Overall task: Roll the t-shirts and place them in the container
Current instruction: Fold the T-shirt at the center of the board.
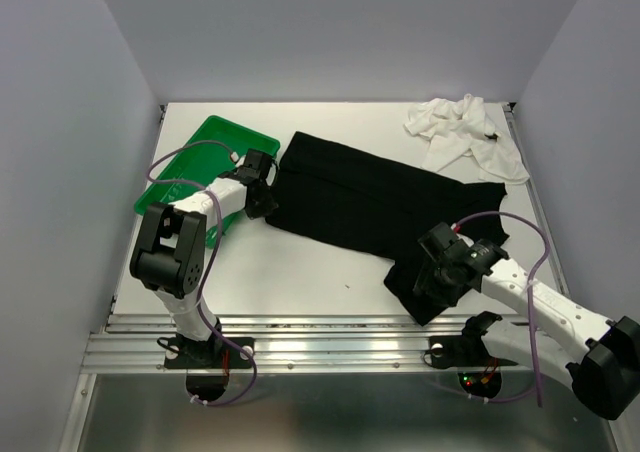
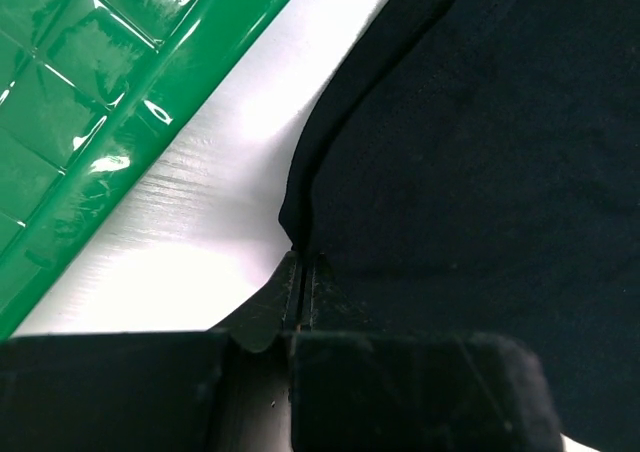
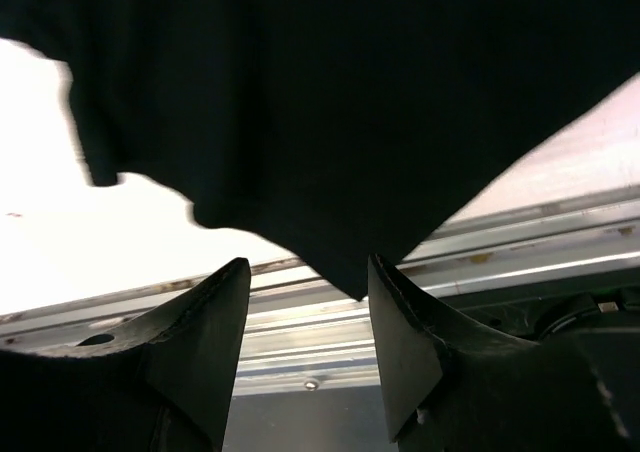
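- Plain black cloth t-shirt (image 1: pixel 370 192) lay spread mostly flat across the middle of the white tabletop (image 1: pixel 300 262), running diagonally from far-left to near-right. Not rolled.
- Its near-right end was bunched & rumpled, close to the table's front edge, right by the right arm.
- Left gripper (image 1: pixel 264 204) sat low at the black t-shirt's left edge. In the wrist view its two fingers were pressed together w/ the shirt's hem pinched btwn the tips, so it was clamped on the black cloth.
- Right gripper (image 1: pixel 424 284) was over the bunched near-right end. In its wrist view the fingers (image 3: pixel 200 332) stood wide apart, w/ a corner of the black cloth hanging down toward the gap btwn them. Nothing was clamped there.
- Plain white cloth t-shirt (image 1: pixel 462 132) was crumpled in a heap at the far-right corner, just beside the black one's right end. Couldn't tell if the two touched.
- Green plastic tray (image 1: pixel 200 152) w/ a gridded floor sat at the far-left of the table, partly under the left arm.
- In the left wrist view a bare strip of tabletop ran btwn the tray's rim and the shirt's hem, so the tray & shirt were apart there.
- Silver metal rail (image 1: pixel 330 344) ran along the table's near edge. In the right wrist view it showed just beyond the hanging cloth corner.
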You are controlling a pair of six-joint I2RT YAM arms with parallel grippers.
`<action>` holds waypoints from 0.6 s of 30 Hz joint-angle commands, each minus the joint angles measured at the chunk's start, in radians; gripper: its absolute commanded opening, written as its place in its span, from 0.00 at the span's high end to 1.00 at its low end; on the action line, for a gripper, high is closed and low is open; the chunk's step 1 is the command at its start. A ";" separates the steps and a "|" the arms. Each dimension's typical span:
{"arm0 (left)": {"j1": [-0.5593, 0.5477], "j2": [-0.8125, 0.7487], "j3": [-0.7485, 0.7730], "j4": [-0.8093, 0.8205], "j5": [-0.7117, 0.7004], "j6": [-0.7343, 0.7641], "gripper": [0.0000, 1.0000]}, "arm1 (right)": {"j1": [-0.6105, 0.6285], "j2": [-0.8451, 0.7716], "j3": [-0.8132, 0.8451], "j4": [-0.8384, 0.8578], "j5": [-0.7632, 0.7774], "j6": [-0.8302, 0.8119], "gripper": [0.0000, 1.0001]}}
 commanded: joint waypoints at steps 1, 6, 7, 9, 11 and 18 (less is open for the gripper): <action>0.002 -0.049 0.049 -0.028 -0.001 0.023 1.00 | 0.012 -0.014 -0.059 -0.011 0.008 0.103 0.44; 0.002 -0.050 0.058 -0.037 -0.004 0.034 1.00 | 0.012 -0.011 -0.126 0.049 -0.023 0.157 0.47; 0.002 -0.050 0.059 -0.037 -0.003 0.034 1.00 | 0.012 -0.005 -0.131 0.053 -0.021 0.161 0.47; 0.002 -0.049 0.063 -0.036 0.002 0.036 1.00 | 0.012 0.018 -0.143 0.064 -0.021 0.171 0.48; 0.002 -0.046 0.067 -0.034 0.006 0.037 1.00 | 0.012 0.023 -0.168 0.104 -0.026 0.178 0.48; 0.002 -0.049 0.070 -0.037 0.008 0.045 1.00 | 0.012 0.052 -0.223 0.199 0.016 0.208 0.58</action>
